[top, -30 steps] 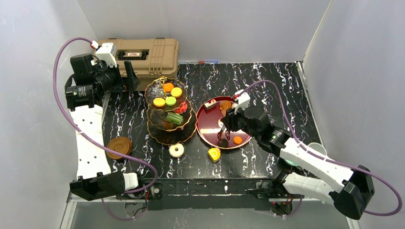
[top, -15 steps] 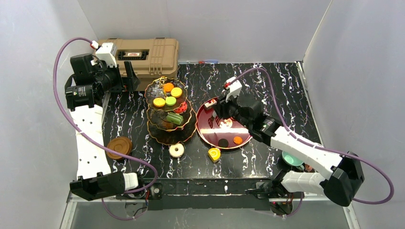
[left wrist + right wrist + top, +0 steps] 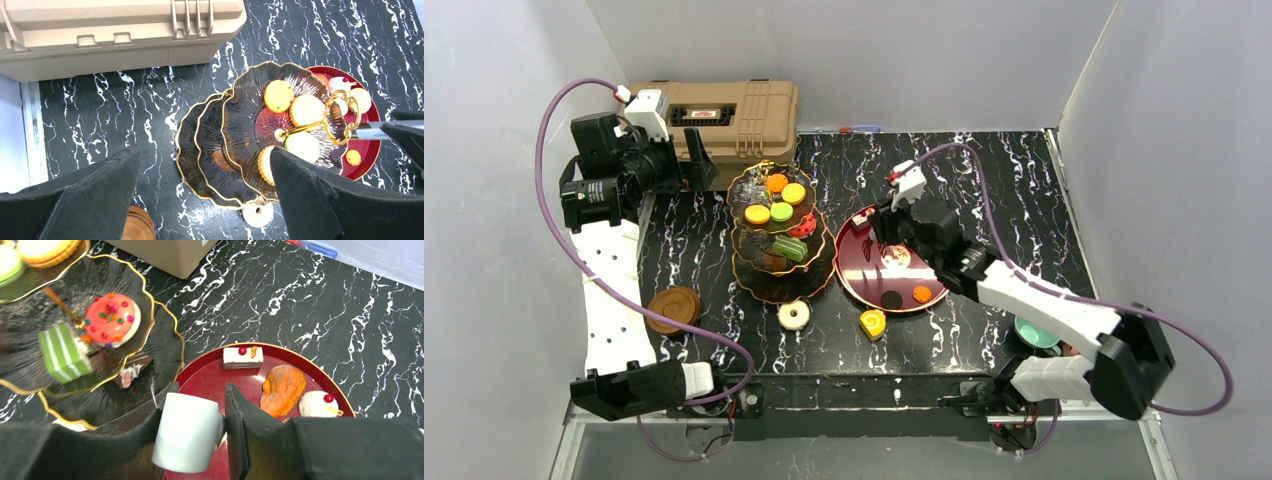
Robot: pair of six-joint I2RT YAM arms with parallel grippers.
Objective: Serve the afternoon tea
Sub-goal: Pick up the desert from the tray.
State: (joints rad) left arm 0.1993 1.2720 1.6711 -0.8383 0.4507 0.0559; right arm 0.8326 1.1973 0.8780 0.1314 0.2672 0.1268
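Top external view: w/in the last sec the right hand [image 3: 197,412] swung from the red tray's [image 3: 864,285] middle to its back-left edge, nr the stand [image 3: 764,285]. It gripped a white cup [image 3: 187,437], so we judged set-down was next. Left hand [image 3: 202,165] hung wide, empty. Cup's base was cut off, and the teal cup [image 3: 1034,332] sat half behind the arm.

A black table top [image 3: 1044,180] veined with white, like marble, forms the floor of a small booth. Plain pale grey panels close it in: a back wall [image 3: 874,50], a left wall [image 3: 484,250] and a right wall [image 3: 1184,150]. A big tan plastic case [image 3: 734,105] sits in the far left corner against the back wall. The light is even and soft, and the shadows are faint.
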